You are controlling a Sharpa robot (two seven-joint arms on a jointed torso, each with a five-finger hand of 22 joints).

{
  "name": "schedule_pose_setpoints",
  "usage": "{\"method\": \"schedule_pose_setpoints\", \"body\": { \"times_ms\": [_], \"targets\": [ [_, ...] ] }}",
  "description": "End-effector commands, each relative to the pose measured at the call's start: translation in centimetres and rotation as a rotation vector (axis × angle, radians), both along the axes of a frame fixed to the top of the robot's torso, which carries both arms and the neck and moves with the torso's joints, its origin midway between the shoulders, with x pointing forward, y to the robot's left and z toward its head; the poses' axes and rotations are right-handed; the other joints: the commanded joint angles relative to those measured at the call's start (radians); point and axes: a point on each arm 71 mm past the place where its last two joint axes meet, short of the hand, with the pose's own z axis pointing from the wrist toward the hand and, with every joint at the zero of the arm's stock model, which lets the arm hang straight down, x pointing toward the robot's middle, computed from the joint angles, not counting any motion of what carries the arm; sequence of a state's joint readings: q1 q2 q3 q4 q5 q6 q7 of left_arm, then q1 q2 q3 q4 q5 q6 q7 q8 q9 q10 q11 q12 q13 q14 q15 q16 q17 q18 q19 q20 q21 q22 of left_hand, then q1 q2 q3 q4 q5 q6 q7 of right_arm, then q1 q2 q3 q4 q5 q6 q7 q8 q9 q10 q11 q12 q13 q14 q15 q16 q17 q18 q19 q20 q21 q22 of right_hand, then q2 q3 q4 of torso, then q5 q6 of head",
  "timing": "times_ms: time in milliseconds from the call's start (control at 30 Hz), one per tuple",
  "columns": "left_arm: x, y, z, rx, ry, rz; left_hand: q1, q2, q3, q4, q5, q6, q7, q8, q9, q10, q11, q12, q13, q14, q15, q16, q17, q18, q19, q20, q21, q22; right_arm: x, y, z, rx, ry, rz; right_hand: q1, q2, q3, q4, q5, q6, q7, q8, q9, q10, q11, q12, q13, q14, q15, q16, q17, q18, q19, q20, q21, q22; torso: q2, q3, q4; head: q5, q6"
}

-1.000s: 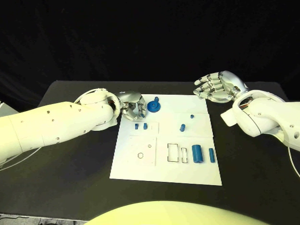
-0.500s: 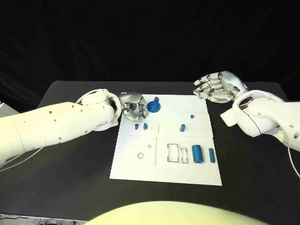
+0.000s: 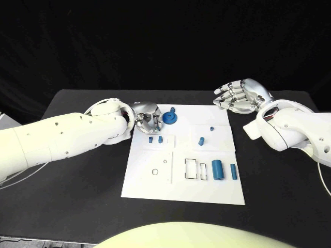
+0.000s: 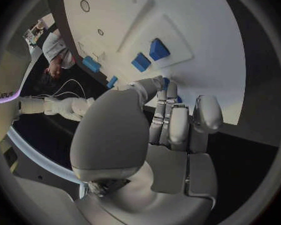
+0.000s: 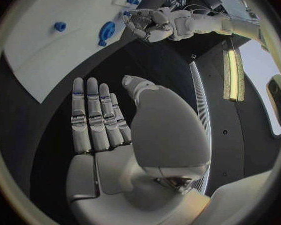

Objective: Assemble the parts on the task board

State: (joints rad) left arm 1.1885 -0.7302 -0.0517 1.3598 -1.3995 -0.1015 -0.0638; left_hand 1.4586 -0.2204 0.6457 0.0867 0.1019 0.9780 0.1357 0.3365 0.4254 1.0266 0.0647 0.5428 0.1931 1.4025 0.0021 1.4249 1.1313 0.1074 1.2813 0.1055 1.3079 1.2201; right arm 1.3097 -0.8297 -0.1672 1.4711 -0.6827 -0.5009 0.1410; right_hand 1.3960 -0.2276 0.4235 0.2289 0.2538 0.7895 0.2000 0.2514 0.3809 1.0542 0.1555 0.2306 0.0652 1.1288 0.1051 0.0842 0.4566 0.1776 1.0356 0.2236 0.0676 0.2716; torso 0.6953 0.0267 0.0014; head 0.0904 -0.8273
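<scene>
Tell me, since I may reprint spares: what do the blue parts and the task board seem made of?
The blue parts look like matte moulded or printed plastic: uniform colour, no glint. The task board seems a thin, flat white sheet with printed outlines, plastic or card; hard to tell which.

Looks like a robotics lab setup: black table (image 3: pixel 76 170) backed by black curtain (image 3: pixel 165 41) at 12 o'clock, white task board (image 3: pixel 182 186) dead center.
</scene>
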Motion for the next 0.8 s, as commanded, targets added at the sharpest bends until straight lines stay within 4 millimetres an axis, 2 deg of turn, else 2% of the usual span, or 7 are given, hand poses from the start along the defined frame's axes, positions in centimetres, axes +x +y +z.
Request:
{"method": "schedule_pose_setpoints", "body": {
  "times_ms": [33, 233, 367, 800],
  "targets": [
    [-0.23, -0.22, -0.52, 0.019, 0.038, -0.016, -0.013, -0.001, -0.002, -0.006, -0.006, 0.004, -0.004, -0.001, 0.001, 0.002, 0.0, -0.007, -0.002, 0.004, -0.003, 0.004, -0.003, -0.012, 0.002, 0.003, -0.001, -0.003, -0.07, 0.19, 0.0, -0.004, -0.003, 0.021, -0.009, -0.002, 0.0, -0.008, 0.006, 0.005, 0.033, -0.005, -0.001, -0.001, 0.009, -0.004, -0.001, 0.001, 0.008, -0.004, -0.002, 0.006, -0.005, 0.0, -0.002, -0.001, 0.0, -0.0005, 0.0002, 0.0, 0.0],
    [-0.16, -0.22, -0.52, 0.016, 0.032, -0.013, -0.018, -0.003, -0.004, -0.005, -0.006, 0.0, -0.004, -0.006, 0.0, 0.001, 0.0, -0.01, -0.001, 0.003, -0.003, 0.003, -0.004, -0.012, 0.0, 0.003, -0.003, -0.004, -0.06, 0.18, 0.0, -0.004, -0.003, 0.021, -0.009, -0.002, 0.0, -0.008, 0.006, 0.005, 0.033, -0.005, -0.001, -0.001, 0.009, -0.004, -0.001, 0.001, 0.008, -0.004, -0.002, 0.006, -0.005, 0.0, -0.002, -0.001, 0.0, -0.0007, 0.0, 0.0, 0.0],
    [-0.11, -0.16, -0.42, 0.005, 0.02, -0.008, -0.027, -0.006, -0.006, -0.006, -0.005, -0.024, -0.005, -0.028, -0.004, -0.004, -0.001, -0.017, 0.004, 0.002, -0.004, 0.003, -0.005, -0.011, -0.003, 0.002, -0.007, -0.007, -0.06, 0.17, 0.0, -0.004, -0.003, 0.021, -0.009, -0.002, 0.0, -0.008, 0.006, 0.005, 0.033, -0.005, -0.001, -0.001, 0.009, -0.004, -0.001, 0.001, 0.008, -0.004, -0.002, 0.006, -0.005, 0.0, -0.002, -0.001, 0.0, -0.0002, -0.0004, 0.0, -0.001],
    [-0.11, 0.05, -0.33, -0.009, 0.01, 0.0, -0.039, -0.013, -0.009, -0.007, -0.004, -0.054, -0.004, -0.055, -0.009, -0.016, 0.003, -0.024, 0.011, 0.0, 0.0, 0.001, -0.01, -0.011, -0.006, 0.005, -0.01, -0.01, -0.02, 0.2, -0.04, -0.005, 0.0, 0.023, -0.009, -0.002, 0.0, -0.008, 0.006, 0.005, 0.033, -0.005, -0.001, -0.001, 0.009, -0.004, -0.001, 0.001, 0.008, -0.004, -0.002, 0.006, -0.005, 0.0, -0.002, -0.001, 0.0, -0.0007, 0.0002, 0.003, 0.001]
  ]
}}
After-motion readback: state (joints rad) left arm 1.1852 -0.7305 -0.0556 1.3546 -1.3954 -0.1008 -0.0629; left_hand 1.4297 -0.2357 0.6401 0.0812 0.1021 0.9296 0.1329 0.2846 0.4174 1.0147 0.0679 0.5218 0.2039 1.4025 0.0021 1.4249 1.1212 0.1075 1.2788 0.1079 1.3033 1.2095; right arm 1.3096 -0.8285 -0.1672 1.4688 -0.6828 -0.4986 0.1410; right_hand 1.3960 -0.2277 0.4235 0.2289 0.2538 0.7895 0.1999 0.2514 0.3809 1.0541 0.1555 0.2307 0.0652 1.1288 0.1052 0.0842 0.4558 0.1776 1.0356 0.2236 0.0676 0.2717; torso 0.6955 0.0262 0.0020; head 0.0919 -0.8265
